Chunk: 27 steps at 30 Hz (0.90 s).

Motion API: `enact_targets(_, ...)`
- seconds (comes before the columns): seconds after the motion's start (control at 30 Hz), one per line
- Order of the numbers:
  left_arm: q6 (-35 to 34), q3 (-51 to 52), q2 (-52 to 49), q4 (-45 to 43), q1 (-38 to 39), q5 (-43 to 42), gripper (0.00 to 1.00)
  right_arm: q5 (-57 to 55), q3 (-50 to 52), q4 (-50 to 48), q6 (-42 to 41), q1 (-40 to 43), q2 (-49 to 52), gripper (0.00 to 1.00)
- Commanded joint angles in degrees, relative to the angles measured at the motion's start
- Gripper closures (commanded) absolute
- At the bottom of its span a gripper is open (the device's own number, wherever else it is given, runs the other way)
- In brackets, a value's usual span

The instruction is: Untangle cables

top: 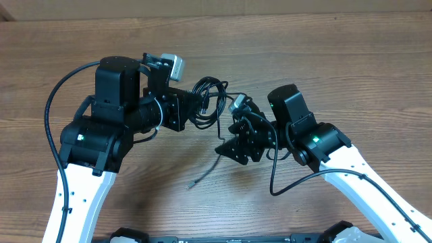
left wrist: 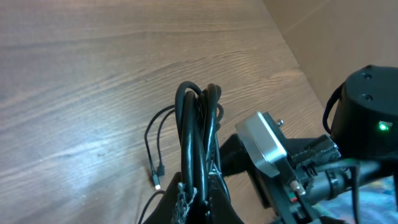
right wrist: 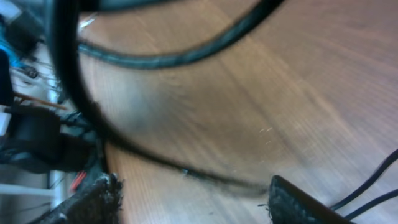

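black cables (top: pixel 210 101), brown wood-grain table (top: pixel 337 54)

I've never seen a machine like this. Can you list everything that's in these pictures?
cables: one tangled bundle, black, held above the table between the arms
plugs: two, silvery tips, loose ends hanging in the air
table: one, brown wood, under everything
cameras: two, silvery, one on each wrist
left arm: one, white and black, left side
right arm: one, white and black, right side
left fingers: black, shut on the cables
right fingers: black, open, a cable strand between them
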State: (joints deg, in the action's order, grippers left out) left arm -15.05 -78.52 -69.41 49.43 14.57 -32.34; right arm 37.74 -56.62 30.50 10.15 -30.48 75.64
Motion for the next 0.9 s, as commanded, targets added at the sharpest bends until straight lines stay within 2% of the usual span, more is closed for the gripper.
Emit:
enact_targets(0.0, -6.4, -1.9, 1.3, -0.9, -0.4, -1.4, 0.96, -3.6, 0.3, -1.5, 0.4, -0.3, -0.8, 0.35)
enact_targets(0.07, -7.2, -1.9, 1.3, -1.4, -0.4, -1.9, 0.96, -3.6, 0.3, -2.0, 0.4, -0.3, -0.8, 0.41)
enact_targets(0.23, -8.0, -1.9, 1.3, -1.8, -0.4, -2.3, 0.96, -3.5, 0.3, -2.4, -1.0, -0.3, -0.8, 0.71)
enact_targets(0.3, -8.4, -1.9, 1.3, -1.9, -0.4, -2.3, 0.96, -1.5, 0.3, -2.6, -1.1, -0.3, -0.8, 0.75)
enact_targets(0.4, -9.9, -1.9, 1.3, -1.9, -0.4, -2.4, 0.96, 1.0, 0.3, -3.3, -1.1, -0.3, -0.8, 0.87)
enact_targets(0.43, -10.5, -1.9, 1.3, -1.9, -0.4, -2.9, 0.96, 0.9, 0.3, -3.5, -1.1, -0.3, -0.8, 0.86)
enact_targets(0.53, -12.0, -1.9, 1.3, -1.9, -0.4, -3.7, 0.96, 0.7, 0.3, -4.1, -1.1, -0.3, -0.8, 0.51)
enact_targets(0.67, -12.4, -1.9, 1.3, -2.3, -0.4, -3.7, 0.96, -1.7, 0.3, -5.0, -1.1, -0.3, -0.2, 0.35)
enact_targets(0.73, -12.4, -1.9, 1.3, -3.0, -0.4, -3.7, 0.96, -5.3, 0.3, -5.2, -1.1, -0.3, 0.5, 0.39)
enact_targets(0.77, -12.5, -1.9, 1.3, -3.3, -0.4, -3.7, 0.96, -6.7, 0.3, -5.2, -1.1, -0.3, 0.9, 0.45)
enact_targets(0.87, -12.4, -1.9, 1.3, -3.9, -0.4, -3.6, 0.96, -7.0, 0.3, -5.1, -1.1, -0.3, 1.3, 0.74)
